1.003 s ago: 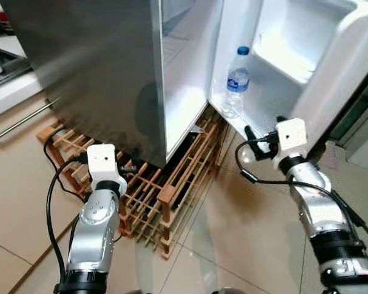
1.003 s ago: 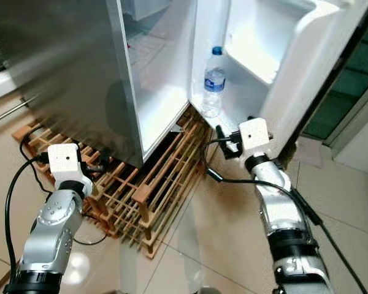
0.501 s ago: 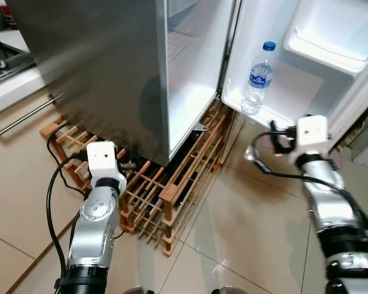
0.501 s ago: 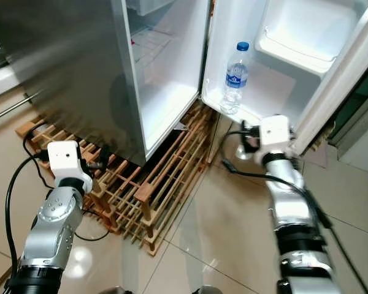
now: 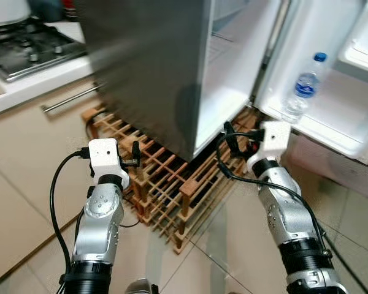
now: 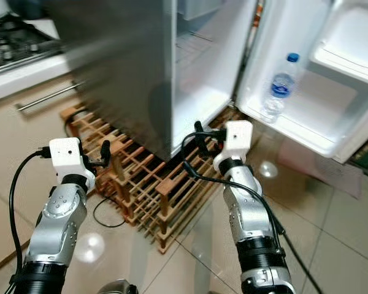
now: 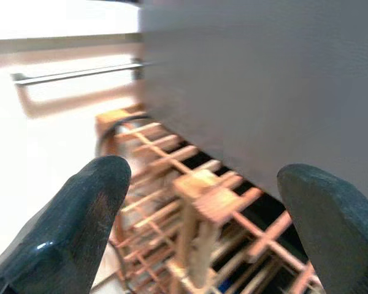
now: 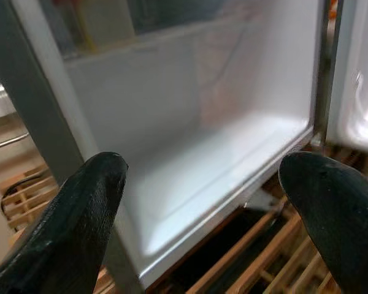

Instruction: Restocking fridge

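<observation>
The grey fridge (image 5: pixel 153 61) stands with its door (image 5: pixel 356 116) swung wide. A clear water bottle (image 5: pixel 300 89) with a blue cap stands upright on the door's lowest shelf. My right gripper (image 5: pixel 230 139) hovers open and empty just outside the bare white lower compartment (image 8: pixel 202 141), left of the bottle and well apart from it. My left gripper (image 5: pixel 135 153) is open and empty, low beside the fridge's grey side, over a wooden rack (image 7: pixel 202 196).
The wooden slatted rack (image 5: pixel 165 177) lies on the tiled floor under and in front of the fridge. A black cable (image 6: pixel 107 217) trails beside it. A counter with a hob (image 5: pixel 24 37) and a bar handle (image 5: pixel 67 101) runs along the left.
The camera has swung, shifting the whole scene right. My right gripper has moved left, from under the door shelf by the bottle to the front of the compartment. The left arm has moved too.
</observation>
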`<state>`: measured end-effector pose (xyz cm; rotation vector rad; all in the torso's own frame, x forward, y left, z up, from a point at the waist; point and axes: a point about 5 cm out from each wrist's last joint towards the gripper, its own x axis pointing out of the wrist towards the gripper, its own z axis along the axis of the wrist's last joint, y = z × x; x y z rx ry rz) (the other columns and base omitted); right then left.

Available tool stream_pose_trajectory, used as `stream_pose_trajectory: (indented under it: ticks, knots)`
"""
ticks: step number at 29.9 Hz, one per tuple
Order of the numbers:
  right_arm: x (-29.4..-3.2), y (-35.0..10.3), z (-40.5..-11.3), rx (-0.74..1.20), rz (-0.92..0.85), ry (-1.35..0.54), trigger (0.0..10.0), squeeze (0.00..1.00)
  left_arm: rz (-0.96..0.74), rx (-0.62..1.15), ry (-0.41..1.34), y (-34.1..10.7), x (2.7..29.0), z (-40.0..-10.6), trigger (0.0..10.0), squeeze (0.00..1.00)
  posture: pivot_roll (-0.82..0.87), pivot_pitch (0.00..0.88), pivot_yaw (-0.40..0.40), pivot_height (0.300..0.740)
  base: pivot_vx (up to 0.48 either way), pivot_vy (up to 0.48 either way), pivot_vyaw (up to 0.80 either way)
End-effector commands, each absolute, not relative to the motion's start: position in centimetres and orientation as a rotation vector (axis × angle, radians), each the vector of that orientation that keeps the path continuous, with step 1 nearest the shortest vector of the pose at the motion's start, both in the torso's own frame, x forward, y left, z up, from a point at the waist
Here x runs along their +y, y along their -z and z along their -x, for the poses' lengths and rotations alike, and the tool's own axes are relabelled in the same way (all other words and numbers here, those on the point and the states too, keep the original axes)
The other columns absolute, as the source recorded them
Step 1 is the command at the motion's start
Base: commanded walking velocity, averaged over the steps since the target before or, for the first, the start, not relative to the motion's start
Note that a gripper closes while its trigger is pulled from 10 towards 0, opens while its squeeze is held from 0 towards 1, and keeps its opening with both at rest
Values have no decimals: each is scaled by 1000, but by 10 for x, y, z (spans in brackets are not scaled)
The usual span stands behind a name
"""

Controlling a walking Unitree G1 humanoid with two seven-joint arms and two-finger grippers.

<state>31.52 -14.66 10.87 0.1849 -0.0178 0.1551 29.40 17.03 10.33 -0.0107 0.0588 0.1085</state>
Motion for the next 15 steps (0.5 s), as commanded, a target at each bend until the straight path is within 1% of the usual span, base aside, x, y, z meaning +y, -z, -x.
stream_pose_trajectory:
  ticks: [1,5,8,10,12,15]
  knots:
    - [-153,-106,-312,-7,-158,-144,10000,0,1,35,-116,-108,170,-296,10000,0,-28,0,-23,740,-240,420,606]
    - [-154,-99,-306,15,-117,-159,10000,0,-35,-6,-90,-116,159,-298,10000,0,-26,0,-28,740,-277,395,605]
    - [-157,-102,-304,-12,-73,-155,10000,0,-47,-31,-81,-121,154,-301,10000,0,-17,0,-34,740,-319,361,604]
    - [-162,-102,-299,-30,-49,-130,10000,0,-43,-40,-82,-121,156,-302,10000,0,-14,0,-42,740,-334,349,606]
    - [-171,-101,-287,-58,28,-104,10000,0,-42,-47,-93,-120,161,-301,10000,0,-15,0,-46,740,-334,347,600]
    - [-174,-98,-281,-50,53,-98,10000,0,-44,-42,-98,-119,164,-300,10000,0,-17,0,-44,740,-341,341,602]
